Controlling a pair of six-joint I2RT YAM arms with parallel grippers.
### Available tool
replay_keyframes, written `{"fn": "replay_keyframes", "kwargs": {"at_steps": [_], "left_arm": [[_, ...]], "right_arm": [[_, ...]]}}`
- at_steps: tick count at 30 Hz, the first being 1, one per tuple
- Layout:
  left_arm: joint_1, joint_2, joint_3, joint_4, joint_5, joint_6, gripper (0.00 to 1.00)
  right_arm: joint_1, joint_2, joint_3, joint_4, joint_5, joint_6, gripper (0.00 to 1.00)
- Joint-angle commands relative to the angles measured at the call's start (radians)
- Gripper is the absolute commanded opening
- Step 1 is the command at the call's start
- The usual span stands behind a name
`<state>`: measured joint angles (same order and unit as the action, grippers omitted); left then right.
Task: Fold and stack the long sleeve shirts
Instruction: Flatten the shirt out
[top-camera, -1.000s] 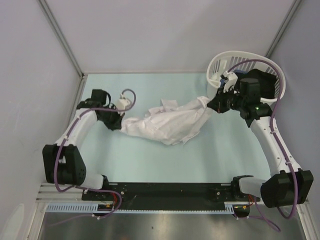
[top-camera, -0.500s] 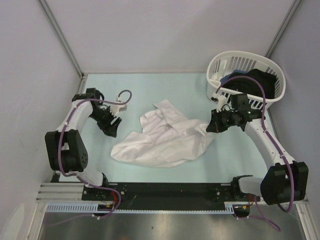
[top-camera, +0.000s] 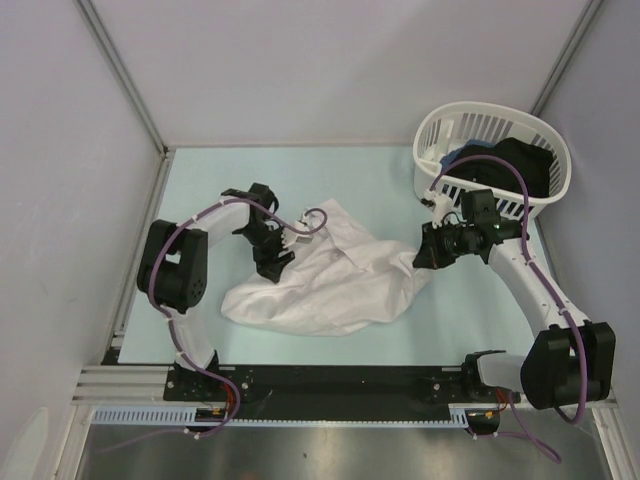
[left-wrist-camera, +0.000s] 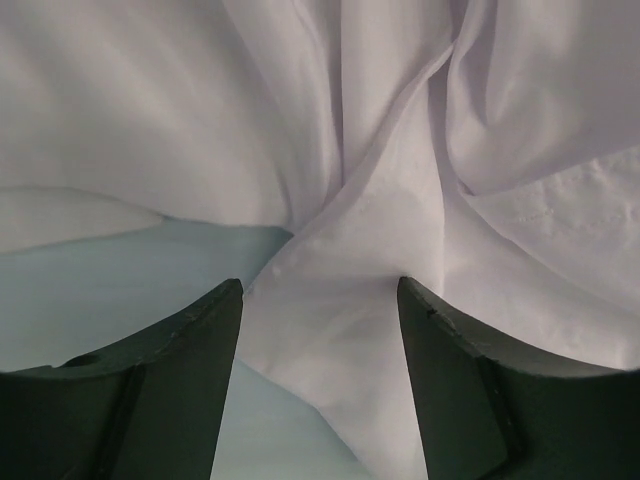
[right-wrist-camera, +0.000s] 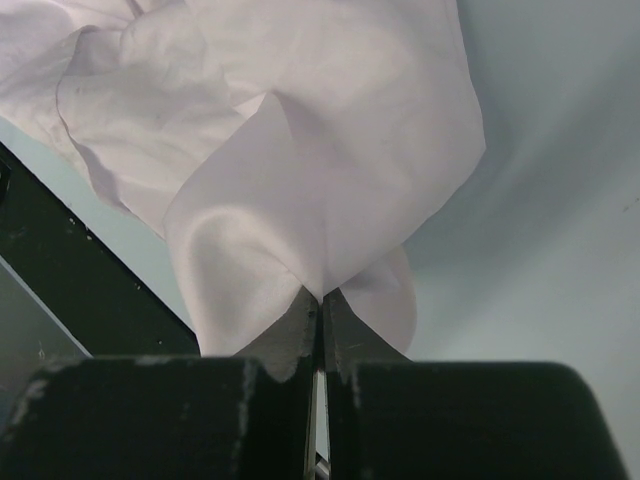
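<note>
The white long sleeve shirt (top-camera: 335, 285) lies crumpled left of the basket (top-camera: 432, 125), nearer the arm bases. The right gripper (top-camera: 422, 256), just before the basket, is clamped on the shirt's edge. The left gripper (top-camera: 274, 262), well left of the basket, holds its jaws apart over the cloth

The long sleeve shirt (top-camera: 340, 290) lies mid-table (top-camera: 330, 180), between the left gripper (top-camera: 270, 266) and the right gripper (top-camera: 421, 257). The basket (top-camera: 432, 130) stands behind it at the far right, with garments (top-camera: 515, 160) inside.
</note>
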<state>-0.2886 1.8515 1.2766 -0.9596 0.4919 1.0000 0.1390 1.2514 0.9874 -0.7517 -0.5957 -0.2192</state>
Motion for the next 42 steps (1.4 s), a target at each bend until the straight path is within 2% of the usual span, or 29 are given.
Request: {"fn": "replay_keyframes", "kwargs": {"at_steps": [1, 2, 4, 5, 7, 8, 10, 11, 12, 14, 15, 17, 20, 22, 25, 26, 27, 28, 30, 31, 33, 34, 37, 42], "left_arm": [[-0.034, 0.046, 0.033, 0.021, -0.021, 0.11, 0.69], [-0.043, 0.049, 0.024, 0.024, -0.024, 0.115, 0.69], [-0.055, 0.043, -0.011, 0.051, -0.067, 0.103, 0.57], [-0.06, 0.037, -0.032, 0.064, -0.085, 0.091, 0.28], [-0.034, 0.011, -0.031, 0.062, -0.102, 0.034, 0.06], [0.027, 0.0, -0.005, 0.053, -0.098, 0.014, 0.0], [0.116, -0.026, 0.045, 0.001, -0.07, -0.049, 0.0], [0.22, -0.032, 0.1, -0.022, -0.058, -0.069, 0.0], [0.271, -0.04, 0.118, -0.049, -0.053, -0.107, 0.0], [0.423, -0.073, 0.112, -0.059, -0.062, -0.132, 0.0], [0.458, -0.083, 0.09, -0.068, -0.075, -0.123, 0.0], [0.521, -0.121, -0.013, -0.065, -0.143, -0.088, 0.0], [0.542, -0.144, -0.121, -0.034, -0.212, -0.063, 0.0], [0.545, -0.135, -0.141, -0.002, -0.246, -0.096, 0.0], [0.578, -0.103, -0.149, 0.036, -0.321, -0.126, 0.0], [0.589, -0.098, -0.132, 0.021, -0.326, -0.101, 0.03], [0.597, -0.101, -0.114, -0.008, -0.256, -0.072, 0.12], [0.605, -0.11, -0.088, -0.045, -0.206, -0.04, 0.36], [0.592, -0.152, 0.001, -0.125, -0.063, 0.032, 0.57], [0.548, -0.161, 0.056, -0.137, -0.038, 0.046, 0.66], [0.478, -0.161, 0.099, -0.142, -0.023, 0.069, 0.7], [0.398, -0.15, 0.131, -0.143, -0.021, 0.072, 0.73], [0.251, -0.081, 0.18, -0.104, -0.016, 0.023, 0.76], [0.106, 0.031, 0.233, -0.085, 0.01, -0.008, 0.77]], "right_arm": [[-0.004, -0.018, -0.007, -0.014, -0.013, -0.008, 0.04], [-0.007, -0.021, -0.01, -0.014, -0.012, -0.006, 0.04], [-0.009, -0.027, -0.016, -0.012, -0.012, -0.005, 0.04], [-0.012, -0.03, -0.018, -0.009, -0.01, -0.003, 0.04], [-0.012, -0.03, -0.018, -0.006, -0.01, -0.003, 0.04], [-0.015, -0.03, -0.018, 0.002, -0.007, -0.002, 0.04], [-0.015, -0.027, -0.015, 0.009, -0.004, -0.002, 0.03], [-0.015, -0.024, -0.013, 0.018, -0.001, -0.003, 0.02], [-0.015, -0.018, -0.013, 0.021, 0.0, -0.003, 0.02], [-0.013, -0.003, -0.01, 0.031, 0.004, -0.006, 0.0], [-0.012, 0.003, -0.01, 0.031, 0.005, -0.011, 0.0], [-0.007, 0.019, -0.012, 0.043, 0.007, -0.014, 0.0], [0.002, 0.036, -0.009, 0.066, 0.001, -0.003, 0.0], [0.011, 0.043, -0.006, 0.081, 0.007, 0.0, 0.05], [0.017, 0.057, 0.008, 0.074, 0.008, -0.011, 0.06], [0.02, 0.062, 0.014, 0.071, 0.007, -0.017, 0.06], [0.019, 0.062, 0.016, 0.063, 0.008, -0.022, 0.06], [0.02, 0.062, 0.016, 0.057, 0.01, -0.032, 0.06], [0.024, 0.06, 0.016, 0.051, 0.013, -0.037, 0.06], [0.025, 0.06, 0.016, 0.046, 0.016, -0.04, 0.06], [0.031, 0.057, 0.01, 0.049, 0.019, -0.042, 0.07], [0.031, 0.057, 0.008, 0.052, 0.017, -0.042, 0.06], [0.034, 0.059, 0.005, 0.054, 0.017, -0.04, 0.06], [0.021, 0.054, 0.014, 0.061, 0.023, -0.032, 0.06]]}}
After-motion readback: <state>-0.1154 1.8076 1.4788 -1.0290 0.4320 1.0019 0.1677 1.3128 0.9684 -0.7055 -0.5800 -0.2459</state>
